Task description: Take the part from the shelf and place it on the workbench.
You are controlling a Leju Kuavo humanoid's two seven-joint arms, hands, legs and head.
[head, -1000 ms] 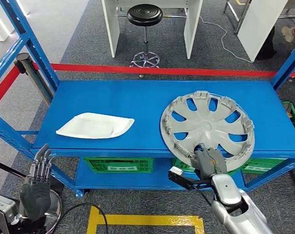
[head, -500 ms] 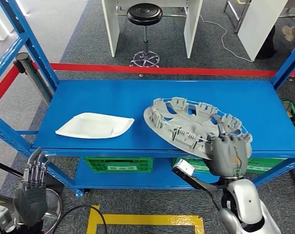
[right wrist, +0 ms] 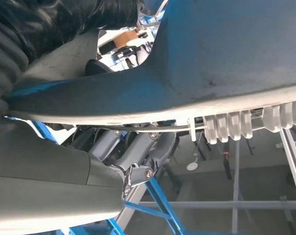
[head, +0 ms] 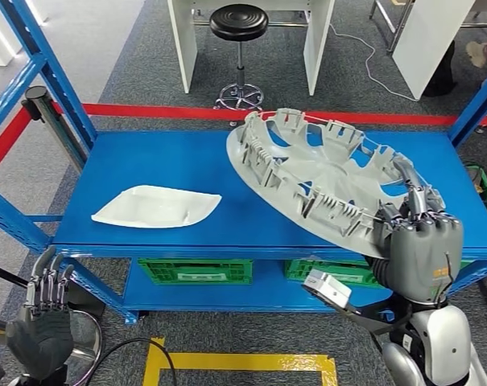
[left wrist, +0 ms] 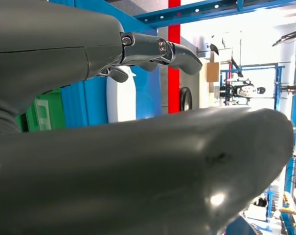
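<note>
We have the wheel cover (head: 316,181) gripped at its near rim by our right hand (head: 420,253), fingers closed over the edge at about 4 o'clock on the disc, and the whole cover is tilted up off the blue shelf (head: 167,161), its ribbed underside facing us and its far edge at 11 o'clock raised highest. From the right wrist view we see the rim clips (right wrist: 227,125) running just beside our fingers (right wrist: 139,152), which wrap the edge from below. Our left hand (head: 40,326) hangs low at 7 o'clock, fingers apart and holding nothing. A white tray (head: 155,207) lies flat on the shelf at 9 o'clock from the cover, well apart from it. We judge the lift is under way but the carry to the workbench has not begun. The main risk is that 1 hand holds a wide disc at a single rim point, so its weight could lever it downward and twist it out of our fingers. The thin rim could also flex or slip. Swinging it round, the far edge could strike the shelf's blue upright (head: 477,108) at 2 o'clock.
</note>
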